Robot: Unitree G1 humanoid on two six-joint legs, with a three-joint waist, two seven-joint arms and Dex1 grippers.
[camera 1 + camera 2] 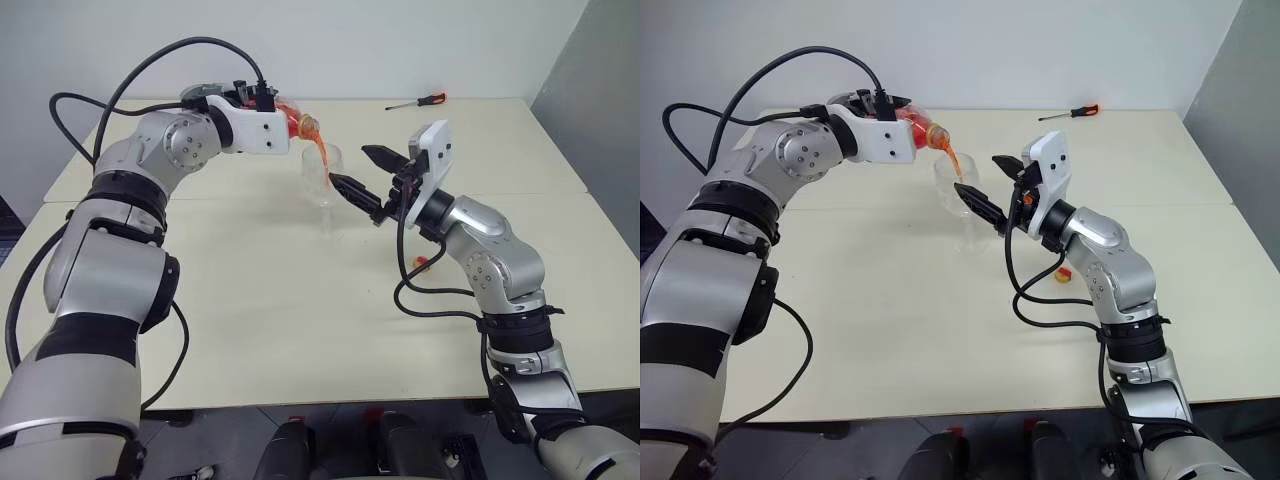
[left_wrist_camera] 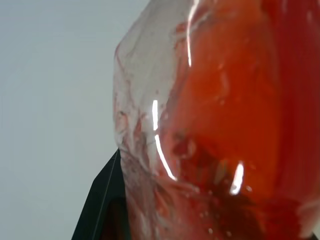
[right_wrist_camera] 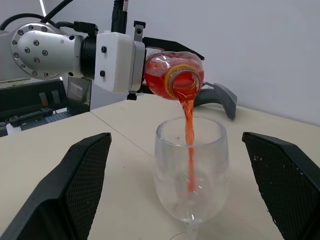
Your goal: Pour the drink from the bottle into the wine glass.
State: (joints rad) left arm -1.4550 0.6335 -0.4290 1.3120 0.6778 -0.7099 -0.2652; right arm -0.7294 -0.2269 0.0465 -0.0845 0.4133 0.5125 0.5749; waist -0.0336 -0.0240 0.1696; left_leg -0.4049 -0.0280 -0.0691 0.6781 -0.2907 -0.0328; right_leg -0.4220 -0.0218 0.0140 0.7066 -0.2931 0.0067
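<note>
Bottle (image 3: 172,80) held tipped over above the middle of the table (image 1: 300,330), toward the far edge, long axis close to level and mouth dipping down toward the right tool. Left tool (image 1: 902,112) clamped narrow on the rounded body, black fingers on either side of it. Cap off; thin red-orange drink (image 3: 189,135) falling from the open mouth in one straight stream into the wine glass (image 3: 190,172) directly beneath. More drink left in the bottle, pooled toward the neck, as seen close up in the left wrist view. Wine glass upright on its stem, bowl clear, stream running partway down inside it. Right tool (image 1: 365,172) spread wide, level, pointing toward the robot's left at the wine glass, one finger on each side of the bowl and apart from it, holding nothing. Small red-and-yellow cap (image 1: 1064,273) lying on the table near the right arm, well apart from the wine glass. Screwdriver (image 1: 416,101) with red-and-black handle near the far right corner, lying roughly along the far edge. Table pale cream, matte, with a seam running side to side just behind the wine glass. Plain white wall beyond the far edge; grey panel at the right.
</note>
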